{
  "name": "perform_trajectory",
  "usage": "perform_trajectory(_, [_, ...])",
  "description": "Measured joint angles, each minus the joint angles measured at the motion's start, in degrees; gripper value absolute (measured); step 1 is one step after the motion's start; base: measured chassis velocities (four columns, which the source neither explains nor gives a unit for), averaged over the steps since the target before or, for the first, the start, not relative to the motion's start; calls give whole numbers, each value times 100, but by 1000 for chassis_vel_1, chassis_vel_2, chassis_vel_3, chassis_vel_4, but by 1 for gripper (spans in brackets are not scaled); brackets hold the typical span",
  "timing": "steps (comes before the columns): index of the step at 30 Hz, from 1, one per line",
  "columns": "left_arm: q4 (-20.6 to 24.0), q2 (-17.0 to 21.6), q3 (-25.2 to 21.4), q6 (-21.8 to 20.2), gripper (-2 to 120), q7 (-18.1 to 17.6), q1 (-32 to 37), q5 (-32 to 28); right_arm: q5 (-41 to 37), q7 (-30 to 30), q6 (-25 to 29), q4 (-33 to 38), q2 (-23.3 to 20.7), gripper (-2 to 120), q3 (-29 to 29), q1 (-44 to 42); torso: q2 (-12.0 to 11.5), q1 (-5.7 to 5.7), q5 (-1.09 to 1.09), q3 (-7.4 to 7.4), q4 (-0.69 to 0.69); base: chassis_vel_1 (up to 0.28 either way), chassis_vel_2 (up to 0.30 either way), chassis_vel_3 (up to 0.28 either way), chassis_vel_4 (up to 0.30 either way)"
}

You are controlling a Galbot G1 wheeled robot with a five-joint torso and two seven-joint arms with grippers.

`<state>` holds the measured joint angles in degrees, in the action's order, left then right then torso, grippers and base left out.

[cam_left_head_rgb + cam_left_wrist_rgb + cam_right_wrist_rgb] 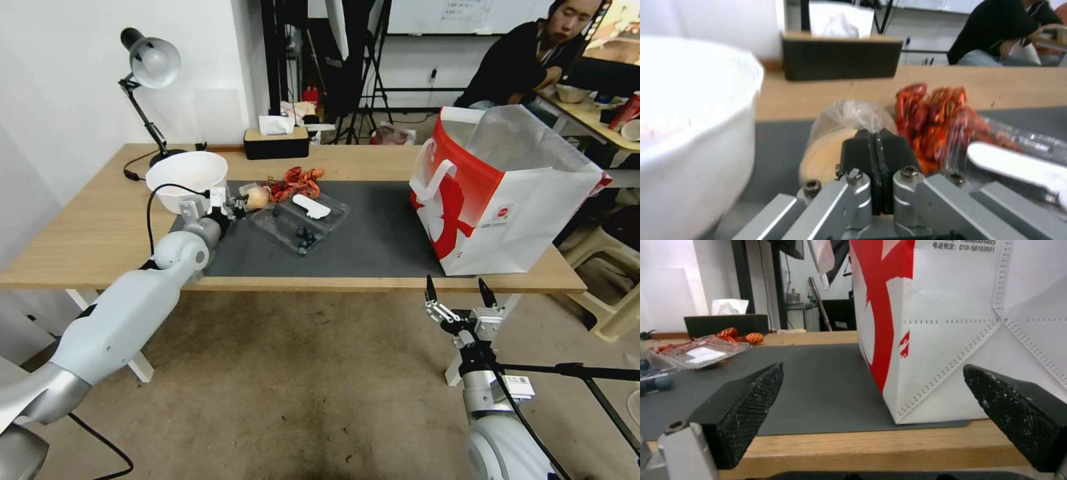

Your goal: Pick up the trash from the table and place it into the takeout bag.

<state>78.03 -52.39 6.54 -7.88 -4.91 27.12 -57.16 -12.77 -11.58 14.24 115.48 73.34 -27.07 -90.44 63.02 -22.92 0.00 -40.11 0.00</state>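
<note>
- Left gripper (875,146) pinching the plastic wrap of the plastic-wrapped bun (835,146), on the dark mat beside the large white bowl (187,175).
- Grasp step; next calls for lifting and carrying to the takeout bag (507,193).
- Right gripper (461,292) spread, idle below the table (87,227) edge.

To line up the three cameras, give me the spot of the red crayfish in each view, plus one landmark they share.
Head view: red crayfish at the mat's far edge, beside the bun.
Left wrist view: red crayfish beside the bun pinched by the left end effector.
Right wrist view: red crayfish far off, behind the clear tray.
Shared landmark: the black tissue box behind it.
</note>
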Motion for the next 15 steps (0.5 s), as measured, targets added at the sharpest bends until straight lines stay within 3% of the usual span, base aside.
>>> perform_trajectory(15, [658, 218, 91, 356, 0, 272, -302, 16, 35, -8, -8, -1, 21, 100, 28, 21, 0, 0, 0, 0, 1, 0, 0, 0, 0])
